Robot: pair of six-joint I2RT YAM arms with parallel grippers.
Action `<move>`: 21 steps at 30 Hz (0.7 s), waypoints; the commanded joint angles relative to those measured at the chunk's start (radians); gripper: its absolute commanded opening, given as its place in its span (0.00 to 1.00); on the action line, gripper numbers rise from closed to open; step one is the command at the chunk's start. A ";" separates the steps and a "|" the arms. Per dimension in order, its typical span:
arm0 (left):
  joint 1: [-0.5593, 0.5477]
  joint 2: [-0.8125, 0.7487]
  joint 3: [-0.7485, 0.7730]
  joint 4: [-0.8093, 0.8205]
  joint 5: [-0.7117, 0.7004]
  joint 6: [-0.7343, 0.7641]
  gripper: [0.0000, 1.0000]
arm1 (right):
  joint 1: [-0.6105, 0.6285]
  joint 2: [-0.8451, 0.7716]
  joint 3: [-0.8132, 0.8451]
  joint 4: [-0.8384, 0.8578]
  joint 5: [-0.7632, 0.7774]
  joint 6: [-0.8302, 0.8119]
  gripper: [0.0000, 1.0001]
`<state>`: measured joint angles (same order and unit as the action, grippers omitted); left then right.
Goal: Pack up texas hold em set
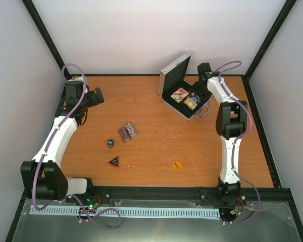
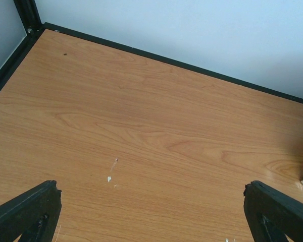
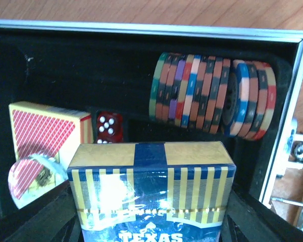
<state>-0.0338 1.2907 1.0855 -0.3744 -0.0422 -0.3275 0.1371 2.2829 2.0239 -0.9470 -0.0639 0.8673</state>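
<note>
Blue-yellow deck [image 3: 151, 191] sits clamped in R gripper [image 3: 151, 220] just over open case [image 3: 141, 27] at far right of surface [image 1: 156, 116], w/ chip row [image 3: 212, 96], red die [image 3: 109, 127] & red-backed cards [image 3: 45, 136] inside, while L gripper [image 2: 151, 217] hangs wide open far left; chip stacks [image 1: 127, 132], triangle [image 1: 113, 161] & orange disc [image 1: 177, 165] lie mid-surface.

Blue-and-gold striped card deck [image 3: 151, 196]

The left gripper [image 2: 150, 194] gapes wide (arm [image 1: 58, 133] folded); the right gripper [image 3: 151, 222] clamps.
</note>
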 commanded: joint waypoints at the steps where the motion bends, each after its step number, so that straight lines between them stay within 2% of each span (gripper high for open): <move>1: -0.001 0.001 0.030 0.010 -0.026 -0.018 1.00 | -0.019 0.045 0.067 -0.023 -0.001 0.043 0.58; 8: 0.000 0.007 0.031 0.008 -0.033 -0.021 1.00 | -0.018 0.074 0.079 -0.046 -0.036 0.055 0.58; 21: -0.001 0.015 0.025 0.003 -0.027 -0.022 1.00 | 0.006 0.075 0.063 -0.113 -0.001 0.053 0.61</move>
<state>-0.0338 1.2938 1.0855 -0.3748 -0.0639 -0.3325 0.1299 2.3508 2.0712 -1.0027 -0.0860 0.9039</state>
